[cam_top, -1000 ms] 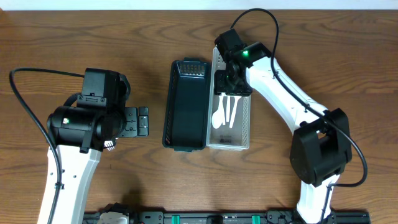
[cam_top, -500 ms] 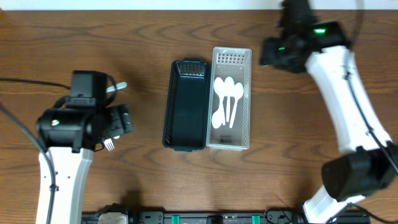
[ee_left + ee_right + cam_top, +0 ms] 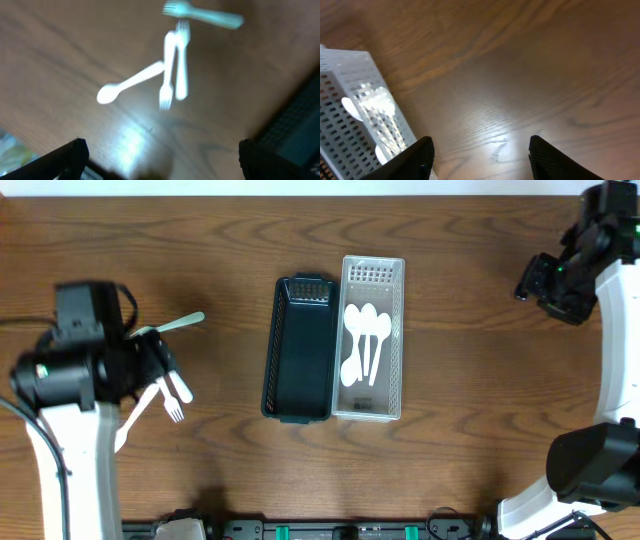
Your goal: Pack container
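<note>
Left gripper: jaws wide apart, empty; right gripper: jaws part open, empty.
Loose plastic forks (image 3: pixel 173 75) near left gripper; spoons (image 3: pixel 365 340) in white basket (image 3: pixel 373 272).

I see the table (image 3: pixel 200 240) as varnished brown wood with plain grain and a soft sheen that throws glare under both wrist cameras. The white basket (image 3: pixel 400 340) is perforated plastic, faintly glossy. The dark bin (image 3: pixel 270 360) is matt, ribbed plastic. The spoons (image 3: pixel 365 340), white forks (image 3: pixel 181 75) and pale green fork (image 3: pixel 175 324) look like smooth, thin plastic.

Robot lab: wooden table (image 3: pixel 230 240), mounted arms (image 3: pixel 615 340).
</note>
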Motion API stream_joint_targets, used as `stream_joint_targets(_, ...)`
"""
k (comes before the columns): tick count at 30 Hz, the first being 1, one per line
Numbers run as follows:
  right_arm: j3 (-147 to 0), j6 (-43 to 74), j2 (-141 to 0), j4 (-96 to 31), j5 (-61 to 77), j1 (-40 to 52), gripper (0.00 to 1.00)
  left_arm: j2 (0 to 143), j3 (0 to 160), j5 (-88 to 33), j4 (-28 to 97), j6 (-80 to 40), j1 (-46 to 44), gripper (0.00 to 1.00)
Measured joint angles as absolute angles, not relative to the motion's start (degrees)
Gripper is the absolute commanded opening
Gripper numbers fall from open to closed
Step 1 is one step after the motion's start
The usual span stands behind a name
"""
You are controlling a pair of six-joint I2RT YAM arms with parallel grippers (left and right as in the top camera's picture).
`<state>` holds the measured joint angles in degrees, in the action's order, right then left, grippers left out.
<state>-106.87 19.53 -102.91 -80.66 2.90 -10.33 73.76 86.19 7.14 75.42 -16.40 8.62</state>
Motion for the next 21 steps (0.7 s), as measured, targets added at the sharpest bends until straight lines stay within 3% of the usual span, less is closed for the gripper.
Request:
stream_joint_targets(7, -106.87, 16.86, -102.91, -80.77, 2.96, -10.59, 0.64, 88.29, 109.06, 3.22, 82.67, -0.16, 8.91, 0.98)
stream_joint_targets(13, -106.87, 14.46, -102.91, -80.77, 2.98, -10.59, 0.64, 93.95, 110.85, 2.63, 81.82, 14.87, 8.91, 0.98)
stream_joint_targets(18, -106.87, 12.95, -102.91, -80.73, 2.98, -10.59, 0.65, 94.83, 110.85, 1.98, 77.23, 10.61, 9.65, 0.98)
stream_joint_targets(21, -106.87, 12.71, -102.91, -80.27, 2.98, -10.59, 0.65, 94.83, 110.85, 1.87, 76.05, -5.65, 11.40, 0.98)
